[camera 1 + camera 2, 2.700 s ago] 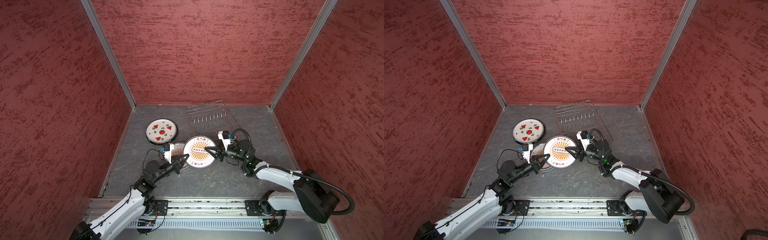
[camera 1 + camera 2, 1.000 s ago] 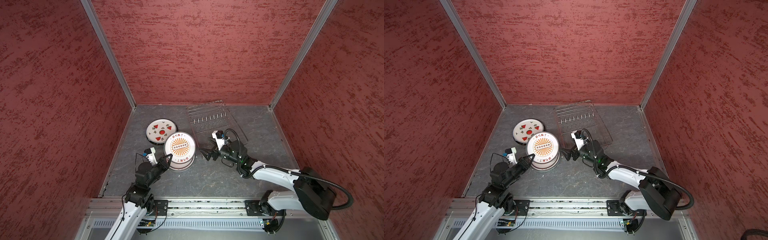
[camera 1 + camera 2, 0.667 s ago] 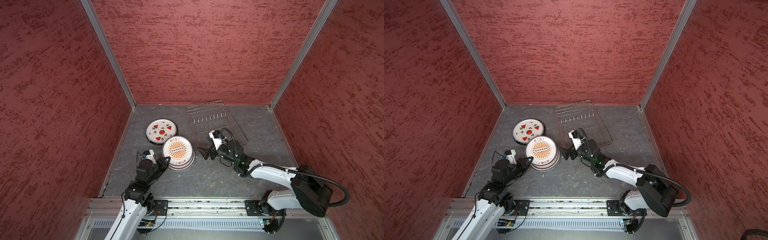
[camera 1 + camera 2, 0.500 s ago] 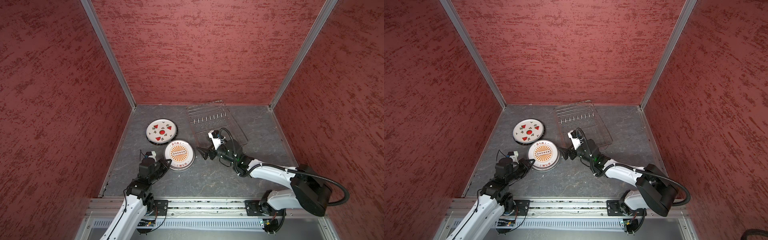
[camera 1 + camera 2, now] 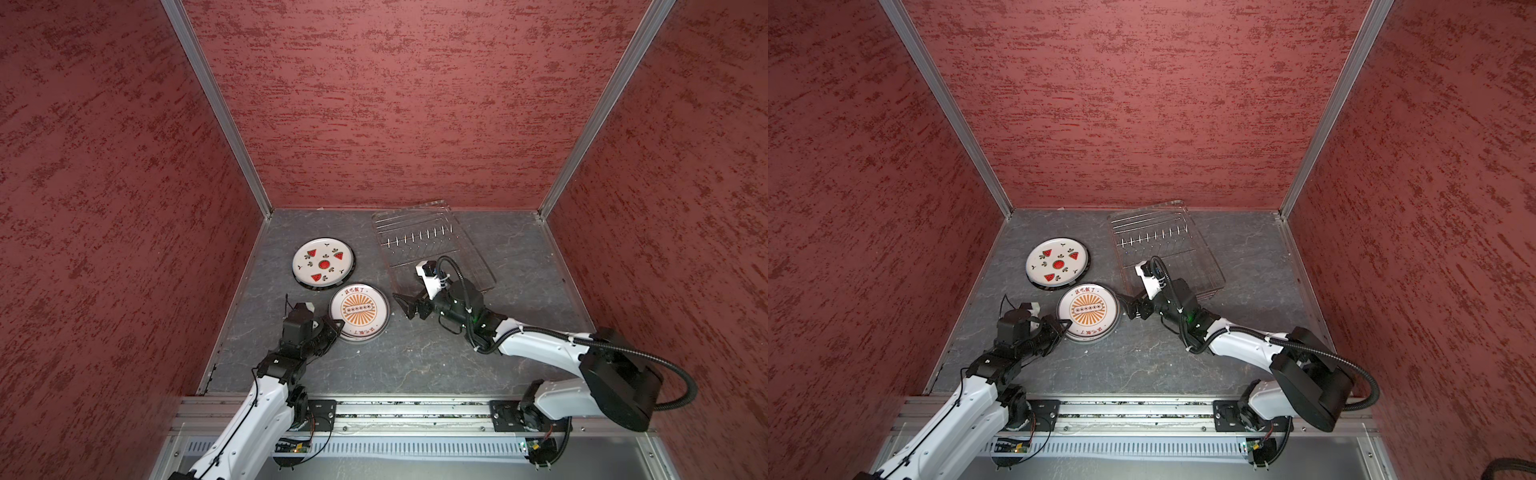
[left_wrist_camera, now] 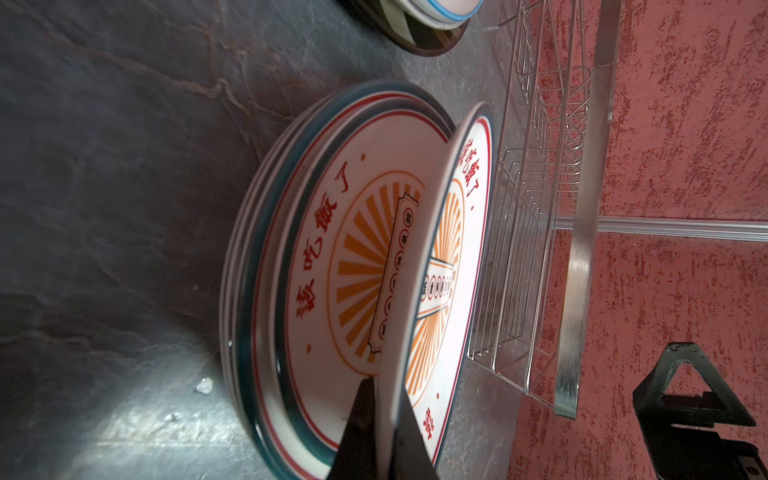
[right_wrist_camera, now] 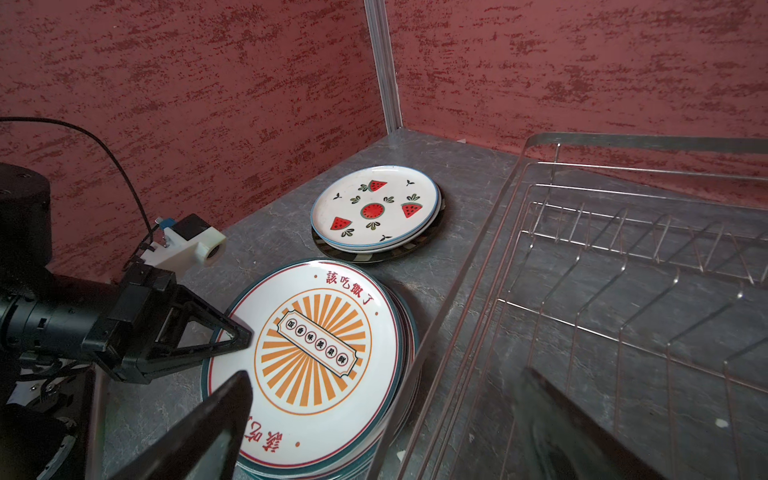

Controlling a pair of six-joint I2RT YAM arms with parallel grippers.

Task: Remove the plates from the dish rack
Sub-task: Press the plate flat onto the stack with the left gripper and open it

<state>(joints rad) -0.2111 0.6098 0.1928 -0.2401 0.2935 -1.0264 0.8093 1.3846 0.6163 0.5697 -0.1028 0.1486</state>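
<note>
The dish rack (image 5: 419,239), a silver wire grid with a low rim and one row of short upright prongs, lies skewed at the back of the grey tabletop (image 5: 415,357). To its left are two stacks of plates.

The nearer stack is topped by a sunburst plate (image 5: 359,309), white with orange rays, red characters and a dark teal rim. The left gripper (image 5: 338,326) is clenched on its near rim. In the left wrist view that edge is lifted off a matching sunburst plate (image 6: 332,257) beneath.

The farther stack is topped by a watermelon plate (image 5: 323,263) and rests on a dark plate (image 7: 419,243).

The right gripper (image 5: 403,306) hangs released just right of the sunburst stack, touching nothing.

The plate count in each stack is hard to make out. The right arm (image 5: 540,345) hides the rack's near corner, and the right wrist view blurs that gripper's own fingers (image 7: 199,432).
</note>
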